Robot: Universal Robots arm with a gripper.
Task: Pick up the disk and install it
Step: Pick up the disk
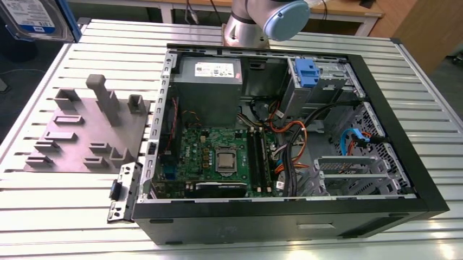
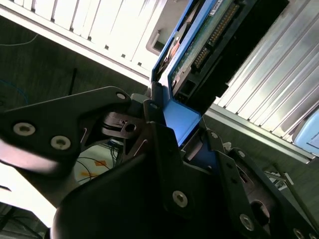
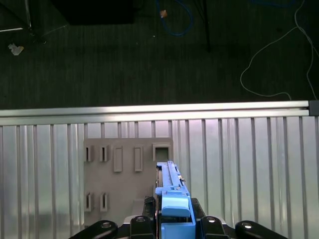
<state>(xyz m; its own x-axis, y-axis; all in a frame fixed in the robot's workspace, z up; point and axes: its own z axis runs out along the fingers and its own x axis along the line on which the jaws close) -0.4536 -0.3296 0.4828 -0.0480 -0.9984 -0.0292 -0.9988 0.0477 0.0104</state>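
The disk [image 1: 34, 19], silver with a white-and-blue label and a blue carrier frame, hangs in the air at the exterior view's far left, beyond the table's corner. In the first wrist view its blue edge [image 3: 170, 185] stands on end between the black fingers of my gripper [image 3: 172, 221], above the grey fixture plate [image 3: 124, 169]. In the second wrist view, the disk's underside with its green circuit board [image 2: 207, 37] rises out of my gripper [image 2: 174, 129], which is shut on the blue frame.
An open computer case [image 1: 426, 179] lies on the slatted metal table [image 1: 58, 216], with a motherboard, cables and a drive bay holding a blue latch [image 1: 307, 73]. A grey fixture plate [image 1: 87, 135] with upright pegs sits beside the case, toward the exterior view's left.
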